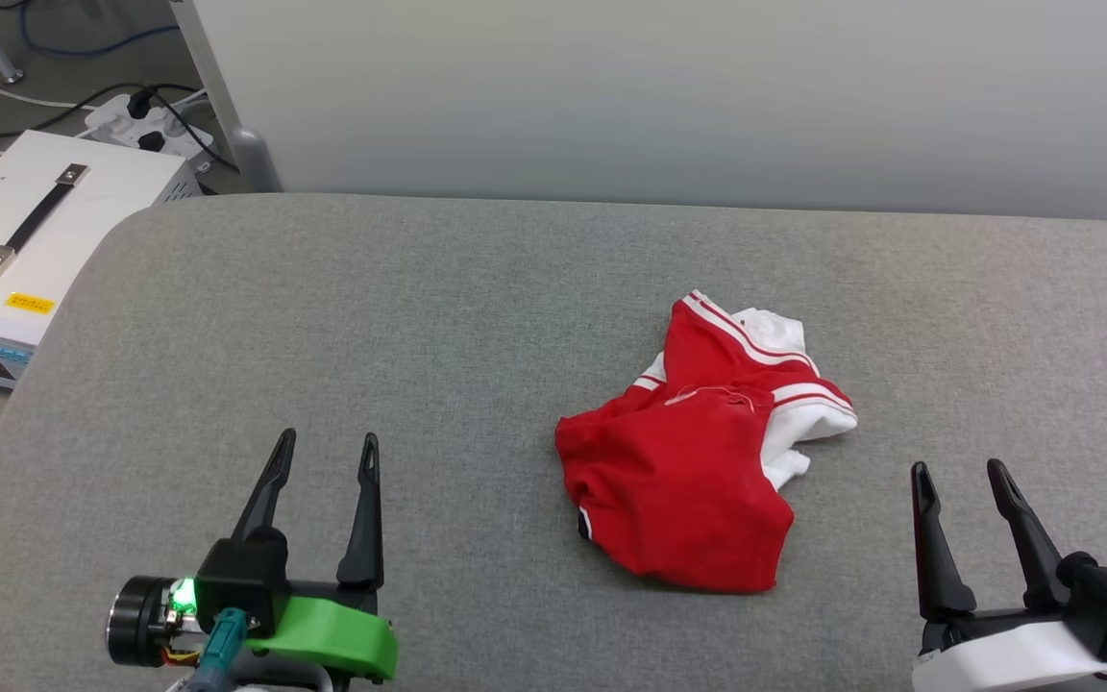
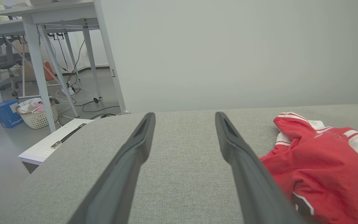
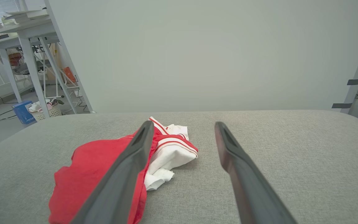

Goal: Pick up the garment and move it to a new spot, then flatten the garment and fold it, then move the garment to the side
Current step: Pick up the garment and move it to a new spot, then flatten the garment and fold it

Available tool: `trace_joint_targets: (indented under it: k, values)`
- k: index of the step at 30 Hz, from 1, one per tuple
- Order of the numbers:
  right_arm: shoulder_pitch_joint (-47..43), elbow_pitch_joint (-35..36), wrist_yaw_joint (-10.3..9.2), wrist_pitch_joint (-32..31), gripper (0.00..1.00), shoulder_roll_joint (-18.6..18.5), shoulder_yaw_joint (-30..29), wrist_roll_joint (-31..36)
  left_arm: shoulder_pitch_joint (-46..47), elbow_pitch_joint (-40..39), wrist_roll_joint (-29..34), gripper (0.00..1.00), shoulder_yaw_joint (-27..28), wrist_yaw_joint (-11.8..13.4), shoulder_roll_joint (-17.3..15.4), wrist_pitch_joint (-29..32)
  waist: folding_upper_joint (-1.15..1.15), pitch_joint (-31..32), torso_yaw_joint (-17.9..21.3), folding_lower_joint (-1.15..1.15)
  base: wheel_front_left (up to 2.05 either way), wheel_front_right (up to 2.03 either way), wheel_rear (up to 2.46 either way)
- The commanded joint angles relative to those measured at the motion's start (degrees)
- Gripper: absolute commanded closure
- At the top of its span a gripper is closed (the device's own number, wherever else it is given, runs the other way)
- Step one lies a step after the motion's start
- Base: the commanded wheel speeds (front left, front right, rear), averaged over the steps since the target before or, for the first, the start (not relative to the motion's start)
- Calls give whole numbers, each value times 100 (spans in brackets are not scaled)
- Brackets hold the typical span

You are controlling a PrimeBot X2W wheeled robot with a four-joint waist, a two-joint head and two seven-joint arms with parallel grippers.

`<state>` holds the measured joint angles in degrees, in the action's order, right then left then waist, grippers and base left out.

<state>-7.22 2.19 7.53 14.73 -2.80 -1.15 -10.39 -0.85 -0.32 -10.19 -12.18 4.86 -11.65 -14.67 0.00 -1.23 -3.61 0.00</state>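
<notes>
The garment (image 1: 698, 452) lies crumpled in a heap on the grey padded table (image 1: 419, 317), right of centre: red cloth with white sleeves and red-and-white striped trim. A bit of black, white-edged print peeks out at its near left edge. My left gripper (image 1: 328, 452) hovers open near the front left, well apart from the heap. On the front right my right gripper (image 1: 957, 476) is open too, just right of the garment. The left wrist view has the garment (image 2: 322, 168) right of its fingers (image 2: 141, 140). The right wrist view has the garment (image 3: 104, 168) at left, partly behind a finger (image 3: 135, 155).
A white equipment case (image 1: 35, 240) with a black handle stands on the floor past the table's left edge, with a power strip (image 1: 145, 125) and cables behind it. A pale wall (image 1: 669, 96) runs along the far edge. A desk frame and laundry basket (image 2: 37, 113) stand farther left.
</notes>
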Motion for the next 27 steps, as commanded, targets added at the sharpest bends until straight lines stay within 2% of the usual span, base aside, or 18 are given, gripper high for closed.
trace_joint_targets:
  k: [1, 13, 27]
  values:
    - [-90, -47, -4, 27, 0, -8, 17, -55, -115, 38, 99, 0, 97, -87, 84, -32, 0, 12, -7, 0, 0, 0, 0]
    - [-130, -138, -4, 27, 0, -8, 20, -84, -292, 173, 512, 0, 653, -525, 473, -32, 0, 38, 3, 0, 0, 0, 0]
    - [-111, -44, -4, 27, 0, -8, 28, 4, -293, 340, 733, 0, 894, -741, 648, -32, 0, 55, 1, 0, 0, 0, 0]
